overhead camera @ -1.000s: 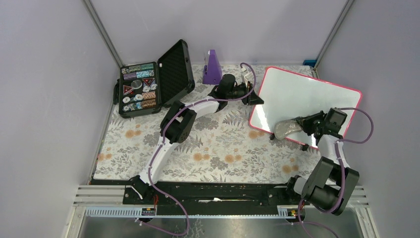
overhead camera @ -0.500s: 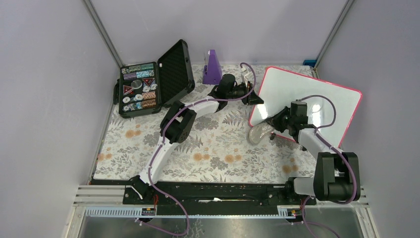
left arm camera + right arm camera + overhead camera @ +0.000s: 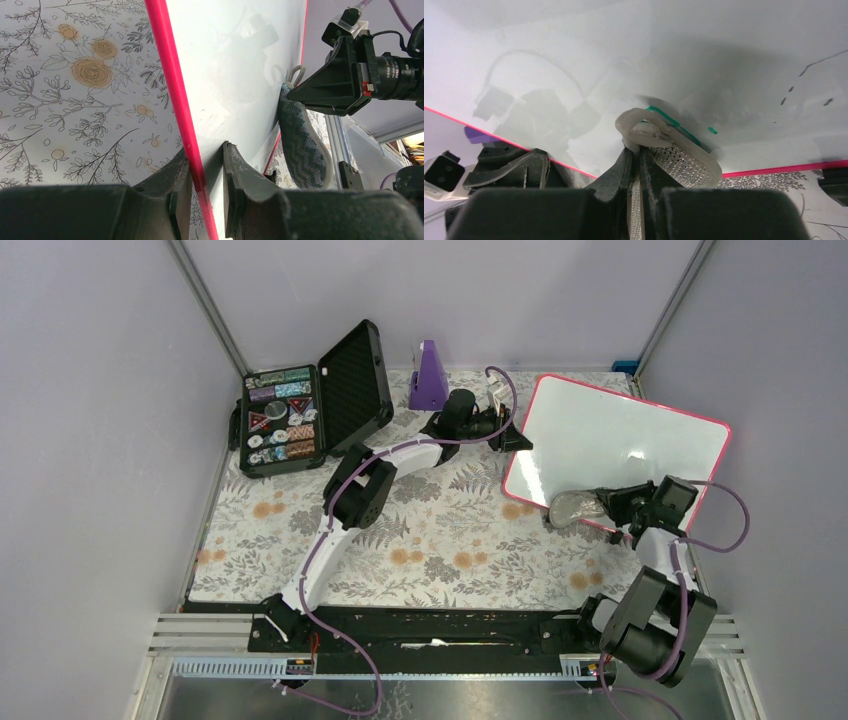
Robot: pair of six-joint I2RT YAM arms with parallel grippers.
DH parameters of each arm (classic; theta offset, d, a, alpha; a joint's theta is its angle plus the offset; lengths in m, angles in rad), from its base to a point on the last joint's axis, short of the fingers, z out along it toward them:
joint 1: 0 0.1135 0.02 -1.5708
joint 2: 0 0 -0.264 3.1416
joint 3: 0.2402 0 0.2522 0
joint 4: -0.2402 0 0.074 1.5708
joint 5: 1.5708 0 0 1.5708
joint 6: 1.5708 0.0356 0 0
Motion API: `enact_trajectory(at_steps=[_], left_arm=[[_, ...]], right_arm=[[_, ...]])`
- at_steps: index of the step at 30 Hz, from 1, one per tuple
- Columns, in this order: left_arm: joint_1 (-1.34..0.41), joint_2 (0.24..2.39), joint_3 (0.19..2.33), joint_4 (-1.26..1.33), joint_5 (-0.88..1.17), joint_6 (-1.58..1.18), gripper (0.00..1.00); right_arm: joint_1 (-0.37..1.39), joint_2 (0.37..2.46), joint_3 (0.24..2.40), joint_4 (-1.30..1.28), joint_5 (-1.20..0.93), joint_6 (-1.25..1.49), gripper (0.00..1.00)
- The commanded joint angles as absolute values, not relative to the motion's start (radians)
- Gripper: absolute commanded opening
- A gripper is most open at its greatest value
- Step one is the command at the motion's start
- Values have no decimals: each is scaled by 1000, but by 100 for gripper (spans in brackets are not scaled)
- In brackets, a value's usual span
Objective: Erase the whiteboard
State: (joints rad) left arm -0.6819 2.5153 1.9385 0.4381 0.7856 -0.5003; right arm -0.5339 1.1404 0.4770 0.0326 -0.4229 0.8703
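Floral cloth covers the table (image 3: 430, 540), walled in pale lilac, and the whiteboard (image 3: 620, 435) stands propped at a slant at the right of the overhead view. At the board's left edge the left gripper (image 3: 204, 157) has its fingers clamped on the pink frame, one on either side. Low on the board's face, near the bottom rim, the right gripper (image 3: 636, 150) pinches the grey sponge (image 3: 681, 162) tight between closed fingers and presses it to the glossy surface. Short green strokes (image 3: 663, 115) show just beside the sponge in the right wrist view, so the wiping looks unfinished. Risk lies in the thin holds: a hard push could twist the board in its single-edge grip, or the sponge, so close to the rim, could slide off the frame and fold out of the fingers
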Motion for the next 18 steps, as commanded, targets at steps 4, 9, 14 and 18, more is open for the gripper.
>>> enact_trajectory(at_steps=[4,9,14,18], left_arm=[[-705,2490,1946,445,717,-367,0],[-706,2490,1945,440,717,-364,0],[-705,2491,1944,442,717,-364,0],[-705,2485,1941,439,715,-358,0]], right_arm=[[-423,1160,460,100,-357,926,0],[-170,1182,485,172,-254,1014,0],[-161,1211,532,138,-224,1019,0],[-233,1164,547,60,-186,963,0]])
